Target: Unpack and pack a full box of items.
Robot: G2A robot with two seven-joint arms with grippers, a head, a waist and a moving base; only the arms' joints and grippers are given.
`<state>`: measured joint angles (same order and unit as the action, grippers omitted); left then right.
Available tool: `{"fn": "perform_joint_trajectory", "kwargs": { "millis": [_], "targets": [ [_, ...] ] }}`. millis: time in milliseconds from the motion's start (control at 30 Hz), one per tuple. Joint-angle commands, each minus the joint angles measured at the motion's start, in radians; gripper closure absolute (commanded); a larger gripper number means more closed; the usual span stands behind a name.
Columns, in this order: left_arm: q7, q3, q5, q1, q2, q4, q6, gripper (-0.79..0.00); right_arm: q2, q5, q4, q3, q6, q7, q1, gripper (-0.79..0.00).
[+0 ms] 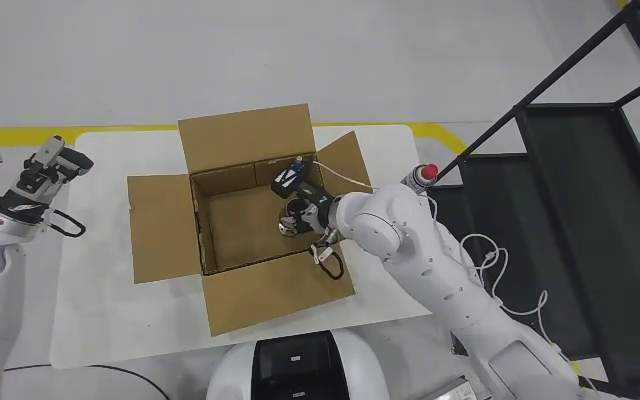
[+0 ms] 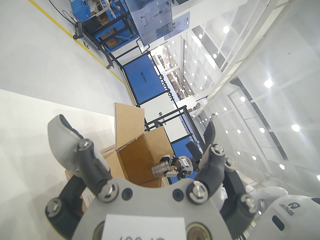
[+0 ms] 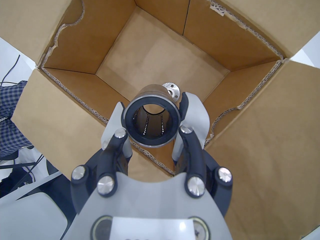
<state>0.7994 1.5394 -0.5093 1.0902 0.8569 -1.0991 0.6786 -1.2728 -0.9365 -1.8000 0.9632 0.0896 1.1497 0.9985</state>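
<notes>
Overhead plus two wrist cameras, box (image 1: 245,135) shared

matt corrugated cardboard box (image 3: 75,116); shiny smooth metal sleeve (image 3: 152,121).

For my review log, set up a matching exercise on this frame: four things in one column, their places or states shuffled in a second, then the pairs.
Things:
1. metal cylinder
2. flanged disc
3. left gripper
4. cardboard box

States:
A. open, holding nothing
B. flaps folded outward
C. lying on the box floor
D. clamped in the right gripper

Pairs: 1-D, 2-C, 3-A, 4-B.
</notes>
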Motion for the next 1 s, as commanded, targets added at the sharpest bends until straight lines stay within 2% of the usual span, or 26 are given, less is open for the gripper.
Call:
{"fn": "perform_joint_trajectory", "kwargs": {
  "millis": [0, 500, 633, 800, 967],
  "targets": [
    [0.0, 0.0, 0.0, 0.0, 0.0, 0.0, 0.0, -0.785, 0.0, 0.0, 0.0, 0.0, 0.0, 0.0, 0.0, 0.0],
    [0.0, 0.0, 0.0, 0.0, 0.0, 0.0, 0.0, -0.785, 0.0, 0.0, 0.0, 0.0, 0.0, 0.0, 0.0, 0.0],
    [0.0, 0.0, 0.0, 0.0, 0.0, 0.0, 0.0, -0.785, -0.002, -0.01, 0.026, -0.009, -0.004, -0.041, 0.008, 0.0],
    [0.0, 0.0, 0.0, 0.0, 0.0, 0.0, 0.0, -0.785, -0.021, -0.048, 0.114, -0.084, -0.04, -0.055, -0.05, 0.0],
    [0.0, 0.0, 0.0, 0.0, 0.0, 0.0, 0.0, -0.785, -0.073, -0.063, 0.288, -0.222, -0.069, -0.092, -0.174, 0.0]
  ]
}}
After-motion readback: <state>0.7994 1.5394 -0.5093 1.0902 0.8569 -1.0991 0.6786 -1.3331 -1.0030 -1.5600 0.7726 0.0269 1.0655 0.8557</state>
